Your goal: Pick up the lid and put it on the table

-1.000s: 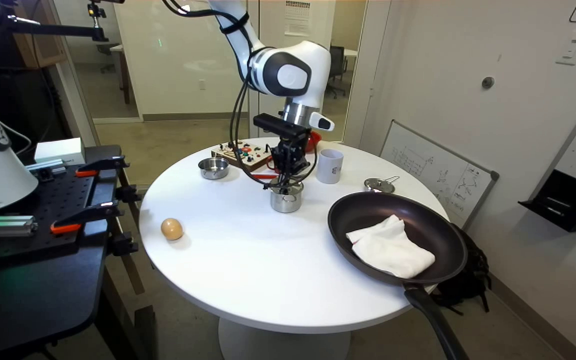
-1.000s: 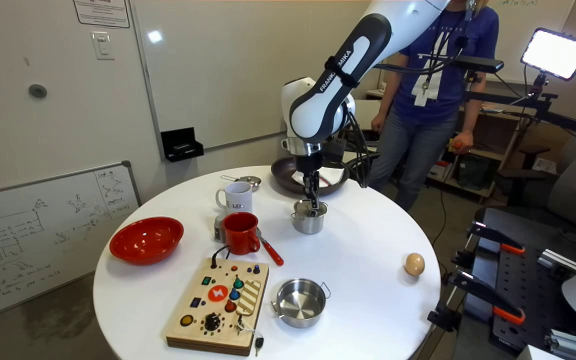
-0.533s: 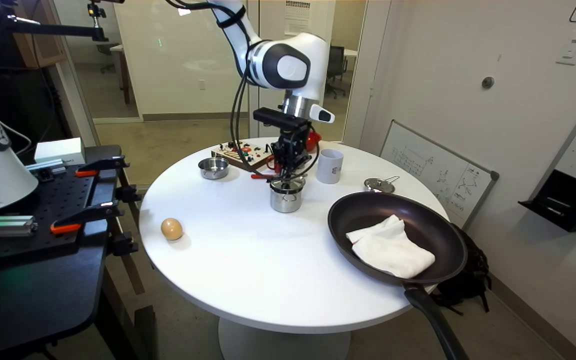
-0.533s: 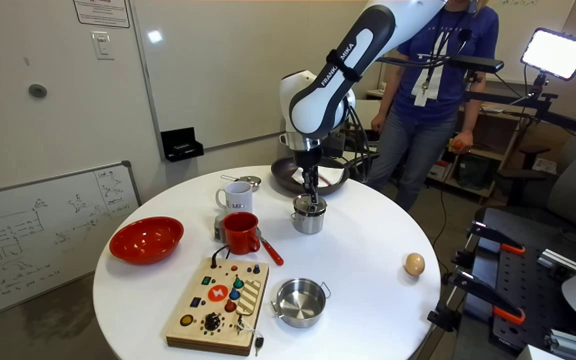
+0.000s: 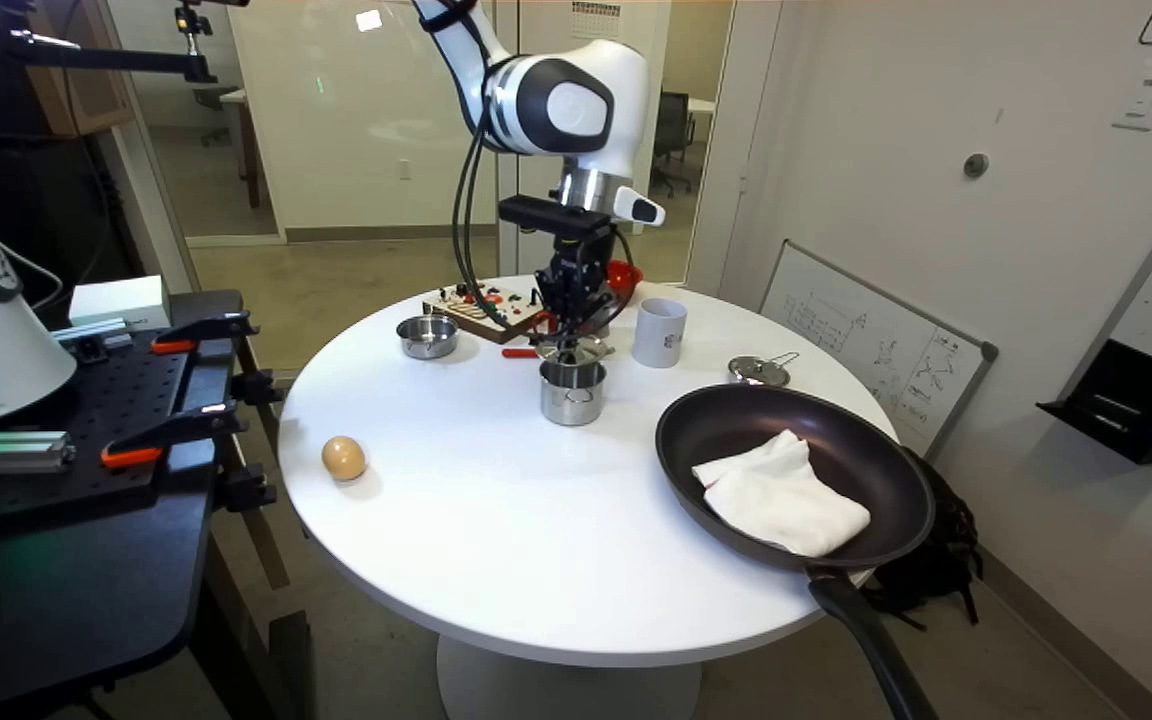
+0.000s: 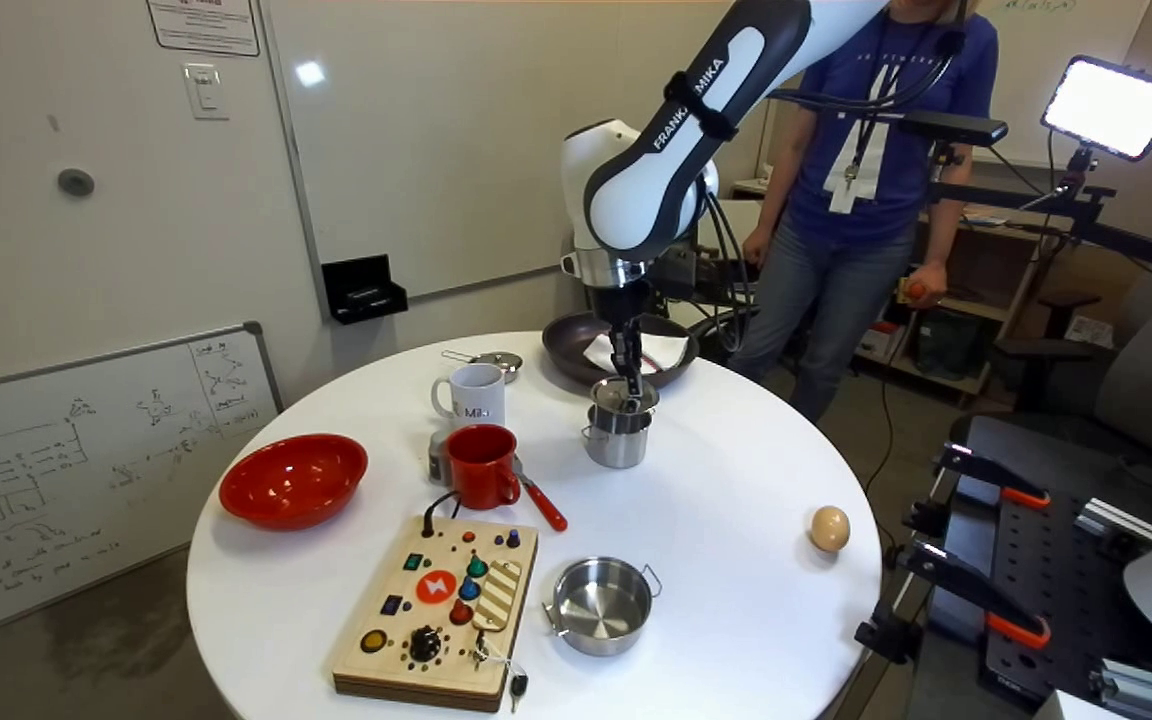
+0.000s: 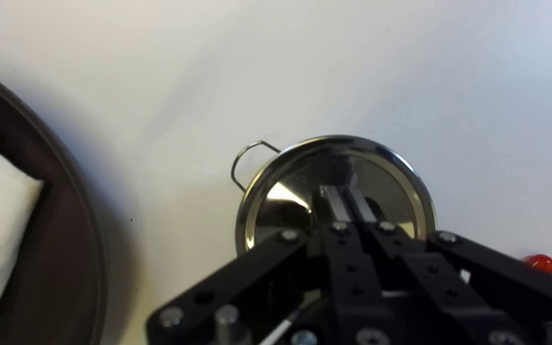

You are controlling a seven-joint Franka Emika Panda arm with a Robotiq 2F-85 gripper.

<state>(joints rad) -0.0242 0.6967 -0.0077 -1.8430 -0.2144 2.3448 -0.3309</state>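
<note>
The round silver-grey lid (image 6: 608,398) hangs just above the small steel pot (image 6: 618,446), slightly tilted; a gap shows between them in both exterior views. My gripper (image 7: 348,194) points down, its fingertips close together at the middle of the lid (image 7: 289,179). It is shut on the lid's handle, which the fingers mostly hide. In an exterior view, the lid (image 5: 591,350) is over the open pot (image 5: 572,402). The white round table (image 5: 516,540) bears the pot.
The black pan (image 5: 678,480) holds a white cloth. A white mug (image 5: 658,332), red mug (image 6: 482,466), red-handled utensil (image 6: 543,503), red bowl (image 6: 293,480), wooden button board (image 6: 436,612), small silver bowl (image 6: 601,605), wire-handled metal item (image 5: 759,371) and egg (image 5: 344,458) stand around.
My gripper and arm have moved up. The lid has risen with the gripper from the pot's top to just above it. The other things have stayed in place.
</note>
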